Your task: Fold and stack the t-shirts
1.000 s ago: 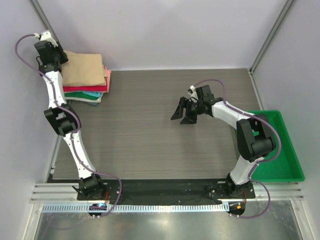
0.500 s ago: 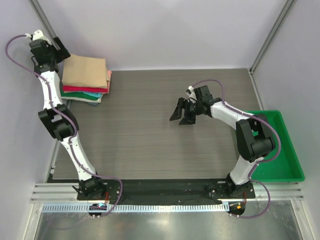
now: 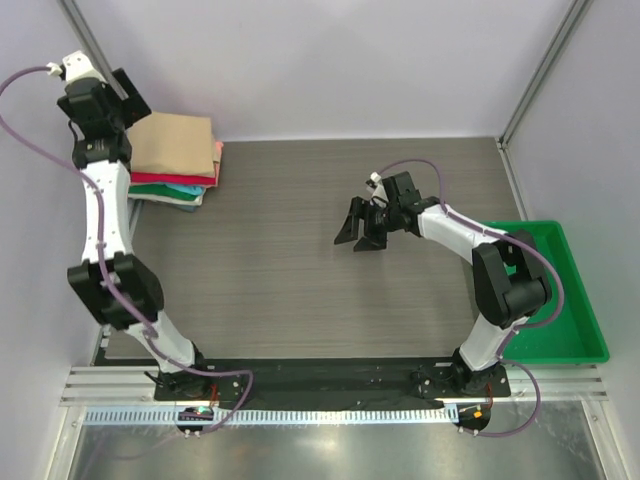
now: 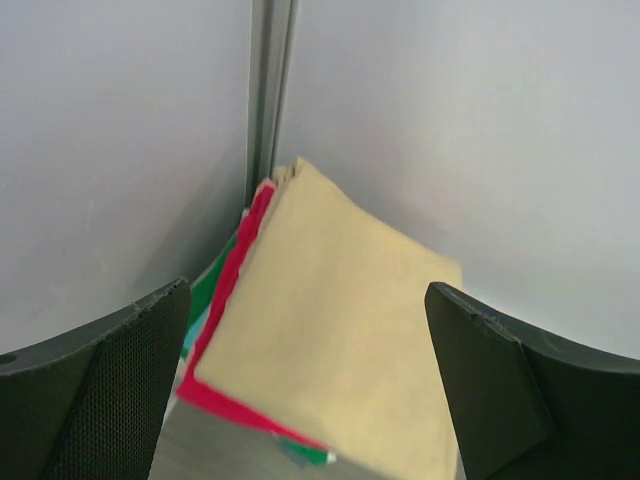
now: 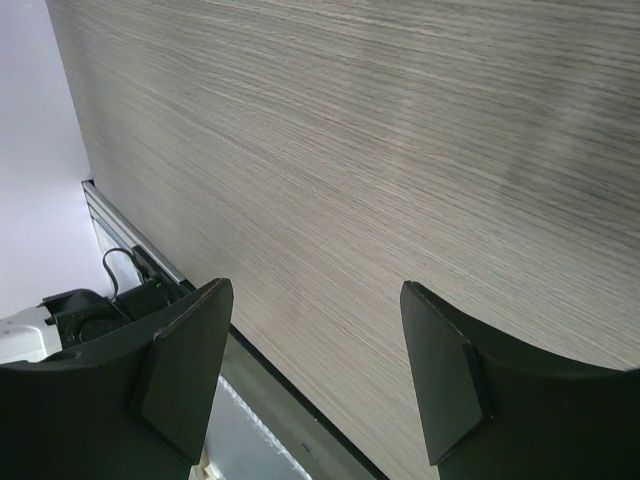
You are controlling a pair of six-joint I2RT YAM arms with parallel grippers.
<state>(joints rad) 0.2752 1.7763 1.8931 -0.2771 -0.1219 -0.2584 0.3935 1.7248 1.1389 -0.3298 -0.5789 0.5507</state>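
The t-shirts lie folded in one stack in the table's far left corner. A tan shirt (image 3: pixel 175 143) is on top, with a pink-red one (image 3: pixel 170 178) and teal and green ones (image 3: pixel 165 193) under it. My left gripper (image 3: pixel 127 98) hovers open above the stack's left edge, holding nothing. In the left wrist view the tan shirt (image 4: pixel 330 340) fills the space below the left gripper (image 4: pixel 308 290), with the red edge (image 4: pixel 225 300) beside it. My right gripper (image 3: pixel 358 228) stands open and empty over the bare mid-table, as the right wrist view also shows of the right gripper (image 5: pixel 315 288).
A green plastic tray (image 3: pixel 575 310) sits at the right edge of the table, beside the right arm's elbow. Walls and a metal corner post (image 4: pixel 270 100) close in right behind the stack. The wood-grain tabletop (image 3: pixel 270 260) stretches between the two arms.
The left gripper opened wide, let go of the stack and lifted up and back from it. The right gripper drifted a little to the left.
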